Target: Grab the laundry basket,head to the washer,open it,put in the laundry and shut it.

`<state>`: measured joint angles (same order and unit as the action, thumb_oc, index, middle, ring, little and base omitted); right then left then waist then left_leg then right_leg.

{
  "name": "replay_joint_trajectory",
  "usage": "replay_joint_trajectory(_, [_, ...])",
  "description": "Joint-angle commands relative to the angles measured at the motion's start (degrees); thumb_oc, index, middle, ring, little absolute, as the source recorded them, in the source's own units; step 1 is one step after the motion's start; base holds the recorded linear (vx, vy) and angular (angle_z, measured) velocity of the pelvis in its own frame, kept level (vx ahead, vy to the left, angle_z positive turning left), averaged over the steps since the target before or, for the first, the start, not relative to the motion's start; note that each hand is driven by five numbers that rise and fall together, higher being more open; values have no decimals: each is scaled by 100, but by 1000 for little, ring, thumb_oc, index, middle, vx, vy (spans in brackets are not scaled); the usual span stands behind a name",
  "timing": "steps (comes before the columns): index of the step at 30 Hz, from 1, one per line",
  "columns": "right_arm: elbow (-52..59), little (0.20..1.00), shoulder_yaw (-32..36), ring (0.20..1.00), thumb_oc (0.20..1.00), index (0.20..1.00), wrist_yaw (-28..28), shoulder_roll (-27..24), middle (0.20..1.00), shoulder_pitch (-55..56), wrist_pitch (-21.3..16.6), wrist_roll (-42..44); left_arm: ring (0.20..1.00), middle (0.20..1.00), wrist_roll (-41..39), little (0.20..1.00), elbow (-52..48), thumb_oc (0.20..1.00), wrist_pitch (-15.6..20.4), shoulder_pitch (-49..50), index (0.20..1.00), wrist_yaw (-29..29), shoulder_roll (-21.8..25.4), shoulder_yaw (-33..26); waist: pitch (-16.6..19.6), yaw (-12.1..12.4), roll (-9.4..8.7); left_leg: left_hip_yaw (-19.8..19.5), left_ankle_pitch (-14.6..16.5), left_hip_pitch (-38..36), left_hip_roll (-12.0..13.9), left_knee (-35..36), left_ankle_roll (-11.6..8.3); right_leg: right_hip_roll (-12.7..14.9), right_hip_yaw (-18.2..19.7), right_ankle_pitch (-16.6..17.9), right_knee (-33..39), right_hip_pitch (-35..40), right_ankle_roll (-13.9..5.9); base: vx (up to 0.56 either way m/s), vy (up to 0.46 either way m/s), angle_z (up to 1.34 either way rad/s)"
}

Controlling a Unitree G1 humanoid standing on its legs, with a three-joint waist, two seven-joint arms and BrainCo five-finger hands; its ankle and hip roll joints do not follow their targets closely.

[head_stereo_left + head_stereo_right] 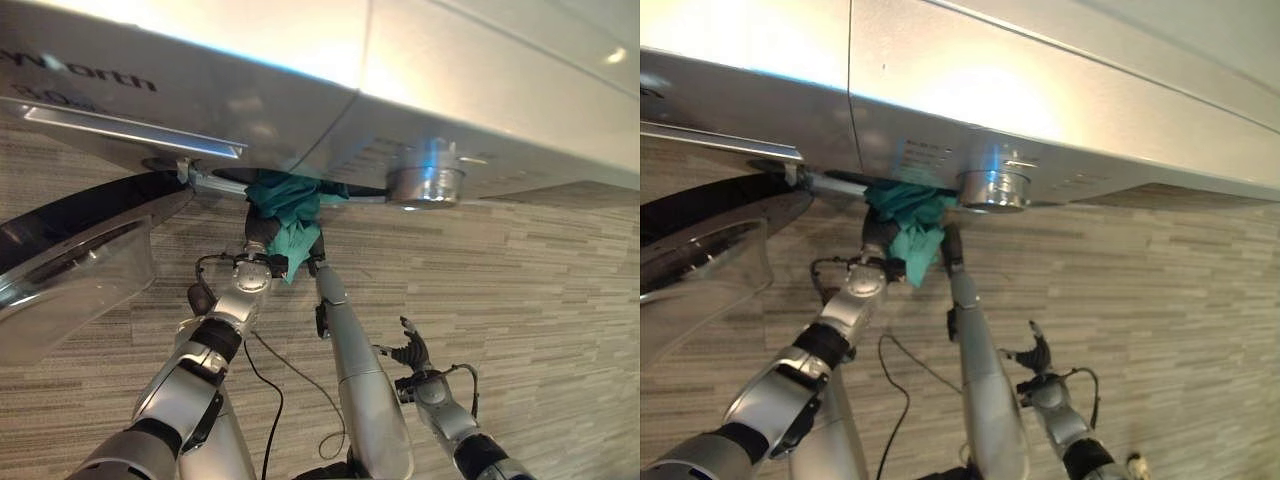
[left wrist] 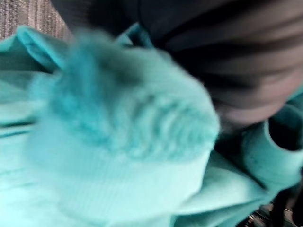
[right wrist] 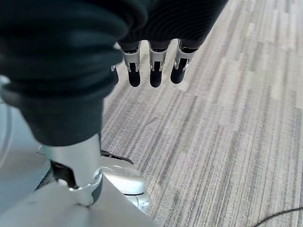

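On the left we see the washer door (image 1: 70, 270) swung open. Our left robot hand (image 1: 262, 240) is up at the washer (image 1: 300, 90) opening, buried in teal laundry (image 1: 290, 215), its fingers closed on the cloth. Right of it, our right robot hand (image 1: 410, 350) hangs over the striped floor (image 1: 540, 300), fingers relaxed and empty.

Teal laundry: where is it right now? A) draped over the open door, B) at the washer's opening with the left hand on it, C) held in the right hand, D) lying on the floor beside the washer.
B: the teal laundry is bunched at the washer opening, just under its front edge, with the left hand closed on it, while the right hand hangs open and empty lower down over the floor.
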<state>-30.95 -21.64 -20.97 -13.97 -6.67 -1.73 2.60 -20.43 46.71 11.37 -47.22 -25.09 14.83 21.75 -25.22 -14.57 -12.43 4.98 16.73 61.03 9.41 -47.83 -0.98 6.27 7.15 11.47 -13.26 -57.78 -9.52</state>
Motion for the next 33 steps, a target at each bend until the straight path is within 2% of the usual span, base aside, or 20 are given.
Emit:
replay_joint_trajectory(1, [535, 1000, -278, 1000, 1000, 1000, -10, -337, 1000, 639, -147, -252, 200, 200, -169, 200, -224, 200, 402, -519, 200, -347, 42, -156, 595, -183, 182, -323, 405, 92, 127, 171, -70, 172, -76, -246, 191, -285, -66, 12, -18, -16])
replay_joint_trajectory(5, [1044, 1000, -213, 1000, 1000, 1000, 114, -622, 1000, 935, -188, -566, 200, 200, -267, 200, -396, 200, 548, -1594, 200, -698, 504, -321, 650, -365, 210, -293, 342, 107, 221, 367, -130, 138, -89, -163, 345, -416, -109, 32, -25, -6])
replay_joint_trajectory(6, [19, 1000, -310, 1000, 1000, 1000, 34, -579, 1000, 926, -274, -600, 200, 200, -279, 200, -321, 200, 783, -2058, 200, -915, 654, -369, 707, -442, 271, -247, 269, 49, 253, 490, -160, 131, -84, -127, 400, -416, -133, 34, -1, -9])
replay_joint_trajectory(7, [-53, 1000, -322, 1000, 1000, 1000, 15, -556, 1000, 867, -313, -595, 200, 200, -284, 200, -293, 200, 796, -2096, 200, -913, 662, -363, 689, -446, 264, -244, 263, 46, 251, 501, -161, 133, -82, -123, 404, -417, -132, 40, 29, -8])
replay_joint_trajectory(8, [-553, 1000, -184, 1000, 1000, 1000, -119, -478, 1000, 709, -369, -573, 200, 200, -432, 200, -299, 200, 914, -2639, 200, -1080, 1076, -364, 764, -514, 336, -213, 208, -6, 286, 637, -190, 120, -66, -97, 455, -432, -150, 19, 18, -8])
replay_joint_trajectory(12, [-810, 1000, -8, 1000, 1000, 1000, -162, -472, 1000, 521, -431, -576, 200, 200, -863, 200, -495, 200, 1138, -3304, 200, -1247, 1544, -481, 845, -574, 432, -205, 150, -6, 326, 739, -225, 80, -80, -65, 505, -454, -183, 35, -11, -6])
replay_joint_trajectory(14, [-866, 1000, 111, 1000, 1000, 1000, -209, -469, 1000, 522, -380, -589, 200, 200, -1503, 200, -816, 200, 1416, -3489, 200, -1201, 1369, -693, 900, -585, 472, -215, 115, 2, 332, 788, -235, 70, -106, -77, 527, -454, -188, 39, -42, -2])
replay_joint_trajectory(15, [-905, 1000, 187, 1000, 1000, 1000, -231, -454, 1000, 515, -341, -561, 925, 925, -1839, 925, -919, 925, 1503, -3490, 925, -1005, 1224, -716, 922, -564, 529, -242, 87, 17, 318, 809, -243, 78, -139, -88, 528, -453, -185, 35, -51, 1])
replay_joint_trajectory(16, [-922, 1000, 239, 1000, 1000, 1000, -229, -445, 1000, 495, -308, -512, 1000, 1000, -1954, 1000, -915, 1000, 1445, -3485, 1000, -872, 1109, -675, 936, -547, 573, -275, 62, 30, 301, 830, -250, 93, -166, -97, 525, -447, -178, 40, -32, 1])
replay_joint_trajectory(17, [-915, 1000, 344, 1000, 1000, 1000, -176, -499, 1000, 432, -269, -409, 1000, 1000, -2002, 1000, -345, 1000, 818, -3422, 1000, -217, 1089, -237, 975, -500, 705, -299, -3, 4, 268, 915, -262, 132, -201, -102, 524, -411, -172, 32, -4, 5])
replay_joint_trajectory(19, [-782, 1000, 382, 1000, 1000, 1000, -103, -532, 1000, 399, -200, -398, 1000, 1000, -1493, 1000, 309, 1000, 187, -3329, 1000, 394, 1158, 438, 990, -436, 828, -308, -56, -29, 222, 989, -262, 194, -239, -108, 514, -351, -174, 24, 37, 17])
replay_joint_trajectory(20, [-790, 1000, 306, 1000, 1000, 1000, -56, -554, 1000, 292, -162, -392, 1000, 1000, -615, 1000, 1512, 1000, -610, -3492, 1000, 911, 1045, 1050, 1035, -413, 913, -334, -96, -50, 193, 1057, -268, 225, -255, -107, 515, -313, -167, 15, 55, 21])
replay_joint_trajectory(22, [-851, 1000, 109, 1000, 1000, 1000, 82, -608, 1000, 56, -92, -409, 1000, 1000, 1180, 1000, 2727, 1000, -1360, -4007, 1000, 1288, 819, 1879, 1055, -416, 925, -353, -128, -109, 212, 1138, -304, 236, -286, -109, 550, -222, -157, 0, 8, 12])
replay_joint_trajectory(25, [-1503, 1000, -19, 1000, 1000, 1000, 342, -916, 1000, -383, 59, -78, 1000, 1000, 2734, 1000, 2788, 1000, -1615, -4079, 1000, 1620, 291, 2444, 1055, -332, 880, -381, -140, -199, 219, 1194, -333, 223, -327, -149, 591, -116, -124, 0, -48, 18])
replay_joint_trajectory(26, [-1555, 1000, -29, 1000, 1000, 1000, 344, -924, 1000, -423, 32, -60, 1000, 1000, 2753, 1000, 2772, 1000, -1629, -4086, 1000, 1627, 296, 2423, 1038, -330, 895, -384, -136, -203, 225, 1192, -335, 216, -330, -150, 591, -110, -122, 5, -77, 19])
replay_joint_trajectory(27, [-1907, 1000, -180, 1000, 1000, 1000, 305, -609, 1000, -576, -136, 304, 1000, 1000, 3134, 1000, 2260, 1000, -1696, -3693, 1000, 1411, -290, 2423, 1023, -231, 891, -395, -146, -257, 215, 1228, -341, 212, -344, -201, 607, -48, -96, 1, -40, 13])
replay_joint_trajectory(28, [-1910, 1000, -209, 1000, 1000, 1000, 305, -550, 1000, -591, -161, 361, 1000, 1000, 3132, 1000, 2138, 1000, -1663, -3578, 1000, 1385, -450, 2367, 1023, -232, 876, -396, -171, -299, 188, 1278, -338, 223, -346, -209, 614, -34, -89, -73, -58, 8])
replay_joint_trajectory(29, [-1898, 1000, -209, 1000, 1000, 1000, 295, -549, 1000, -605, -170, 407, 1000, 1000, 3159, 1000, 1938, 1000, -1647, -3429, 1000, 1348, -530, 2327, 972, -260, 831, -360, -353, -262, 124, 1279, -321, 293, -344, -87, 613, -62, -48, 4, -3, 10])
replay_joint_trajectory(30, [-1880, 1000, -170, 1000, 1000, 1000, 286, -552, 1000, -578, -166, 446, 1000, 1000, 3215, 1000, 1253, 1000, -1598, -2981, 1000, 1318, -553, 2201, 978, -122, 904, -397, -188, -404, 174, 1309, -343, 235, -368, -275, 584, 60, -66, -71, -11, 11])
replay_joint_trajectory(33, [-1860, 1000, 0, 1000, 1000, 1000, 255, -614, 1000, -528, -80, 372, 1000, 1000, 3258, 1000, -539, 1000, -1547, -1823, 1000, 1353, -204, 1777, 926, -1, 898, -372, -375, -571, 84, 1368, -342, 340, -481, -220, 575, 274, -18, -31, 14, 6])
